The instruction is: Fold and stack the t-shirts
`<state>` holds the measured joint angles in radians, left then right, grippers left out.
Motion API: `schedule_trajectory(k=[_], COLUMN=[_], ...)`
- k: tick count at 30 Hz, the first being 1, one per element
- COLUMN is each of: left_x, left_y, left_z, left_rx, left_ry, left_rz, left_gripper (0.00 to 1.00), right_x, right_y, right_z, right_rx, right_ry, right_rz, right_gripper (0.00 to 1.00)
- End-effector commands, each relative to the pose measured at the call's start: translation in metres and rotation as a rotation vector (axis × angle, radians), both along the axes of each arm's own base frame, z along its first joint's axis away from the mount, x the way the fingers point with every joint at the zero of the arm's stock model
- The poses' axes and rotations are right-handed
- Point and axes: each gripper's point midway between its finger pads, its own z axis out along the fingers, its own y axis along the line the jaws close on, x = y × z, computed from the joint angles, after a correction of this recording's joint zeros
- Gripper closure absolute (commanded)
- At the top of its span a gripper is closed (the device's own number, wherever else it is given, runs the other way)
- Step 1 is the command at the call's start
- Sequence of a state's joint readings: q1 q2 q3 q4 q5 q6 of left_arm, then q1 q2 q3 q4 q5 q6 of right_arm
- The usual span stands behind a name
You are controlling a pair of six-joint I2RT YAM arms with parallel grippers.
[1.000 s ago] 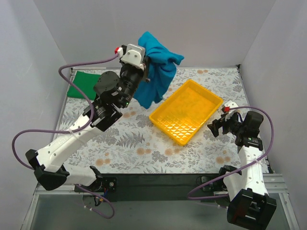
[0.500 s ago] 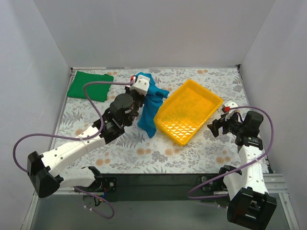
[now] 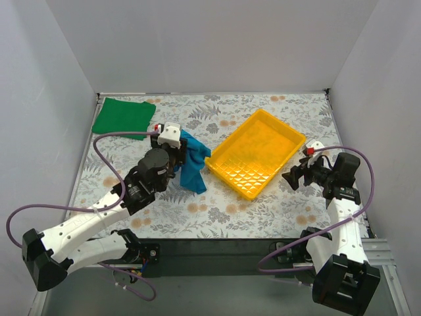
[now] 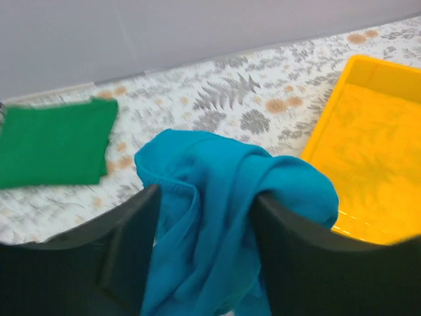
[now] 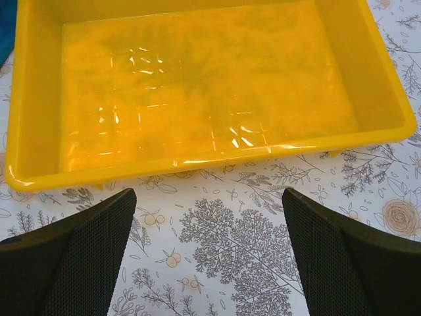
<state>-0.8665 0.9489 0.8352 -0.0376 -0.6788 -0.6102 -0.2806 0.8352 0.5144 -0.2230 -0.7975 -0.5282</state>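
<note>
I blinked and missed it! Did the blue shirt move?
Yes. The blue shirt dropped from up high behind the yellow tray down toward the near left, and now hangs from my left gripper beside the tray's left corner.

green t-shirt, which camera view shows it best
Top external: the whole green t-shirt shows, lying folded flat in the far left corner. Left wrist catches it at the frame's left edge, cut off and slightly blurred. Right wrist shows none of it, only the yellow tray.
</note>
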Motion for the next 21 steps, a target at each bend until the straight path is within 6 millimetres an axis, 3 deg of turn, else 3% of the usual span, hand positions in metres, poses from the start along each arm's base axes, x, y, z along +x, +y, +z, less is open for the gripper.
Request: schedule_trajectory(k=[1,4,7,10,12,13,14,15,19,21], left_x=[-0.002,-0.004,-0.010,-0.019,-0.029,-0.032,-0.036,-0.038,-0.037,-0.036], left_y=[0.002,0.014,0.021,0.023,0.021,0.020,0.019,0.019,0.019,0.017], left_z=[-0.042,-0.060,-0.056,-0.061,-0.064,-0.077,-0.077,-0.080,-0.079,-0.082], left_rx=[0.019,0.056,0.040,0.019,-0.010,-0.006,-0.023,-0.027,-0.023,-0.011], left_ry=[0.105,0.168,0.164,0.168,0.160,0.171,0.164,0.166,0.156,0.162], left_rz=[0.023,0.090,0.093,0.051,-0.009,-0.026,-0.054,-0.063,-0.064,-0.069], left_gripper=[0.38,0.26,0.19,0.15,0.14,0.14,0.14,0.14,0.14,0.14], right_x=[-0.005,-0.015,-0.030,-0.029,-0.018,-0.012,-0.002,0.005,0.033,0.042], right_y=[0.010,0.021,0.034,0.035,0.024,0.021,0.017,0.008,-0.006,-0.007], right_z=[0.008,0.007,0.008,0.010,0.007,0.009,0.019,0.014,0.014,0.015], right_rx=[0.016,0.017,-0.010,-0.094,-0.153,-0.147,-0.146,-0.155,-0.044,-0.032], right_ry=[-0.027,-0.035,-0.021,0.023,0.066,0.092,0.089,0.133,0.240,0.251], right_rz=[0.082,0.170,0.286,0.324,0.266,0.224,0.184,0.126,-0.111,-0.134], right_gripper=[0.02,0.02,0.02,0.02,0.03,0.04,0.05,0.10,0.13,0.11])
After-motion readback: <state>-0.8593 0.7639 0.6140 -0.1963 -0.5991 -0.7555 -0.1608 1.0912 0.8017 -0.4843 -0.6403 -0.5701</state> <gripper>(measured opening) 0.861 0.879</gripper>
